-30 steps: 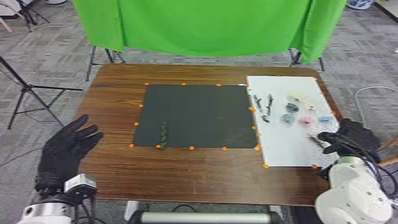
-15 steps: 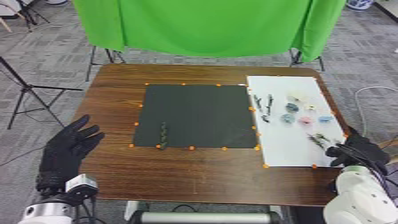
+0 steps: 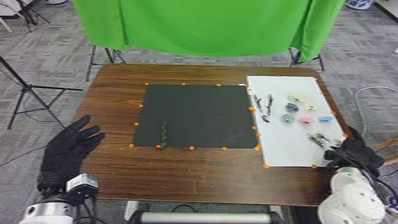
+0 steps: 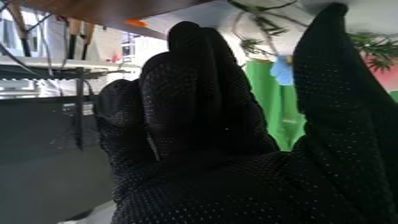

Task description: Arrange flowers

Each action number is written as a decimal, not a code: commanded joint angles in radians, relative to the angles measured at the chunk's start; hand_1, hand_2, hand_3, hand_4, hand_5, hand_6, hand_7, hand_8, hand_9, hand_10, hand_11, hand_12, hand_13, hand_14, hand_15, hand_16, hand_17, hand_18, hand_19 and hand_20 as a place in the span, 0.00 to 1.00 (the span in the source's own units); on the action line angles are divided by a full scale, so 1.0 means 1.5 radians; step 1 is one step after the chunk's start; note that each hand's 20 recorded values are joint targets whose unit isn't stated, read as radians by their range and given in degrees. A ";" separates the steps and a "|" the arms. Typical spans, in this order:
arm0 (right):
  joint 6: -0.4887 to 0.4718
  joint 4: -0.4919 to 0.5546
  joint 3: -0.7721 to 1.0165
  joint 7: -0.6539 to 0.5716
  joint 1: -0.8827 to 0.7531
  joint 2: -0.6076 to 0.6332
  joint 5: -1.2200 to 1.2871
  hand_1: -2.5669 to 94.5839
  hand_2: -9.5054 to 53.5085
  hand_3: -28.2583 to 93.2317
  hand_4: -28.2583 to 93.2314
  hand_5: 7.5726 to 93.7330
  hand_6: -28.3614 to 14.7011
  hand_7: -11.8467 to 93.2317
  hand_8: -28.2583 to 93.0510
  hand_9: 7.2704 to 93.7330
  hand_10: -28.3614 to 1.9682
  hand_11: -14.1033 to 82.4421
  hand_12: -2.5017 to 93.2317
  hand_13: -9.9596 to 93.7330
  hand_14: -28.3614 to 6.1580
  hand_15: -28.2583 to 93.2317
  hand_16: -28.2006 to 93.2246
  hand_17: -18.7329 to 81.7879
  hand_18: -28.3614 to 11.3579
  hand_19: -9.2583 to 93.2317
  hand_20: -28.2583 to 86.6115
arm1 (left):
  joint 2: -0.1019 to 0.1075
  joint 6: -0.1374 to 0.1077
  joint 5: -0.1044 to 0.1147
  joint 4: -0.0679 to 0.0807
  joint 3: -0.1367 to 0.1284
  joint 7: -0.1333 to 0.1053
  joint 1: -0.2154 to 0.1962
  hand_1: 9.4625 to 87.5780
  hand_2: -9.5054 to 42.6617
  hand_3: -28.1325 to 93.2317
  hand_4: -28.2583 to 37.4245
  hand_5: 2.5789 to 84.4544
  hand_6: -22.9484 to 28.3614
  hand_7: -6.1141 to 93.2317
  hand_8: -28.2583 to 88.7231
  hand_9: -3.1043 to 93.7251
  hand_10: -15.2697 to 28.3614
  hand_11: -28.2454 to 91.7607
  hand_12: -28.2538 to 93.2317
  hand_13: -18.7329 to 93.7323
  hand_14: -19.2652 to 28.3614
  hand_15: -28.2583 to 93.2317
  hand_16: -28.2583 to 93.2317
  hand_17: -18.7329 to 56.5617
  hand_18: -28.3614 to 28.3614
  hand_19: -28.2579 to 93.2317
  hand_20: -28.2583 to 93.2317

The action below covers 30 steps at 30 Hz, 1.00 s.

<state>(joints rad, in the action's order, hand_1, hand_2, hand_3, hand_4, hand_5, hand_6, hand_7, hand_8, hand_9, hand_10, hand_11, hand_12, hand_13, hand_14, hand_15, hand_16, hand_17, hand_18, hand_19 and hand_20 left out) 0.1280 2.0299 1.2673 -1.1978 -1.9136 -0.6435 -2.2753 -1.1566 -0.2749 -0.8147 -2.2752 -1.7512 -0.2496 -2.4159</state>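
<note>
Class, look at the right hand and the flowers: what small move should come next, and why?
Probably the right hand should ease over the green sprigs and pinch one. It is open and empty, close to them at the white sheet's right edge, while the dark sheet bears just one green stem.

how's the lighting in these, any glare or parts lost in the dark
Head view: soft, even light, no strong glare on the dark mat, left hand nearly featureless black; right wrist view: right hand dark against a brighter background, pale specks in its fabric.
</note>
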 commanded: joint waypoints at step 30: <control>0.173 -0.010 -0.108 -0.028 0.104 0.026 -0.051 0.53 0.04 0.90 0.00 0.89 0.59 0.38 0.29 0.87 0.49 0.71 0.24 0.86 0.54 0.90 0.36 0.64 0.11 1.00 0.75 | -0.002 -0.001 -0.003 -0.002 -0.003 0.014 -0.004 0.18 0.28 0.91 0.09 0.46 0.65 0.22 0.15 0.43 0.81 0.49 0.32 0.42 0.96 0.68 0.16 0.14 0.92 0.72 0.26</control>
<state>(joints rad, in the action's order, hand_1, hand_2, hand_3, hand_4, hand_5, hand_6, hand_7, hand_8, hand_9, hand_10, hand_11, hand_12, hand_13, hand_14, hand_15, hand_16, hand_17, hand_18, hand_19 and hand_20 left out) 0.3645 1.9867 1.1175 -1.2134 -1.7984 -0.6196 -2.2985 -1.1581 -0.2723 -0.8169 -2.2733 -1.7435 -0.2357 -2.4076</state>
